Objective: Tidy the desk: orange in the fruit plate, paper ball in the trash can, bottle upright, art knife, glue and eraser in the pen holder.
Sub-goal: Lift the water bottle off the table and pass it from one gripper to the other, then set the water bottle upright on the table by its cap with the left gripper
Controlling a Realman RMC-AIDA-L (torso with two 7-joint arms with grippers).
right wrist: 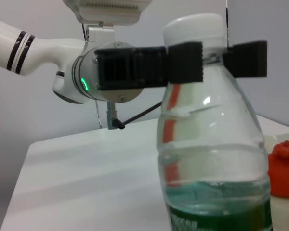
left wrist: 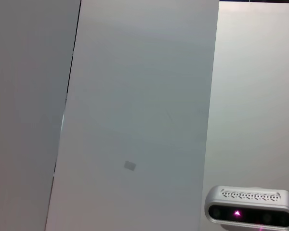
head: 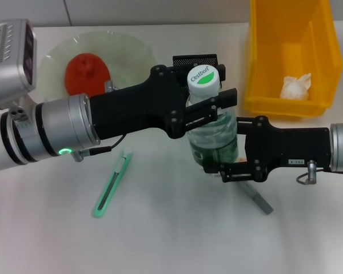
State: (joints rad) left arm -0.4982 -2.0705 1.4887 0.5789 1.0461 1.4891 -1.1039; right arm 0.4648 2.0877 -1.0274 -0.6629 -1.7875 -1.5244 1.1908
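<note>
Bottle [head: 208, 123] upright, long axis vertical, white cap with green label facing up; clear ribbed plastic, green band low on body. Left gripper [head: 208, 85] clamped across neck just under cap. Right gripper [head: 217, 157] hugging lower body, probably gripping; fingers partly hidden. Green flat art knife [head: 111, 185] lies below left gripper, pointing away. Orange [head: 87, 71] on pale scalloped plate [head: 131, 48] behind left gripper.

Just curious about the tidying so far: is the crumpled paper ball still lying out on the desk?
No, the paper ball sits inside the yellow bin at the desk's far right in the head view.
</note>
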